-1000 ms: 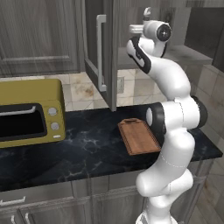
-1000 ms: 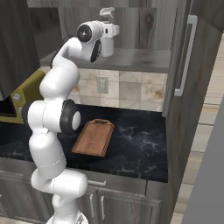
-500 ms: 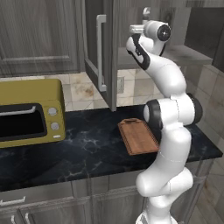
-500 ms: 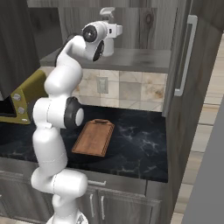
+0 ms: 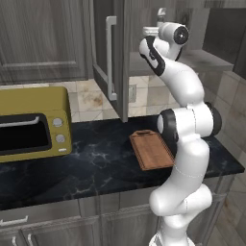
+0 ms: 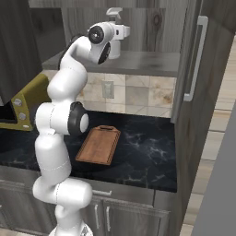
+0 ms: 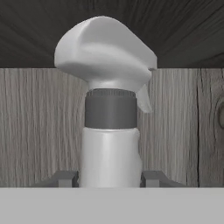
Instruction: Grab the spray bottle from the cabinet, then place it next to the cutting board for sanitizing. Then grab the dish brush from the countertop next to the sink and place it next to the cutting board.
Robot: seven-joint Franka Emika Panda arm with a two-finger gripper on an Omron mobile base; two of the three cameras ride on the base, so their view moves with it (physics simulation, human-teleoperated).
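While the smooth white-grey spray bottle (image 7: 110, 131) with its dark collar and rounded trigger head is standing upright on the grey shelf of the wood-grain cabinet (image 6: 193, 69), the gripper (image 7: 110, 177) is reaching in around its slim body; the dark fingertips (image 7: 65, 178) are sitting tight against either side, narrowed onto it. The brown rounded cutting board (image 5: 152, 149) is lying on the glossy black countertop (image 5: 91, 163) below, with open veined stone around its edges.

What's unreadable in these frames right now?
- Spray bottle base: cut off at the bottom of the hand view.
- Finger contact: fingertips sit flush beside the bottle, but a firm clamp can't be confirmed.
- Bottle body in both base views: partly hidden behind the hand; its spray head pokes above.
- Cutting board right edge: covered by the arm, left base view.
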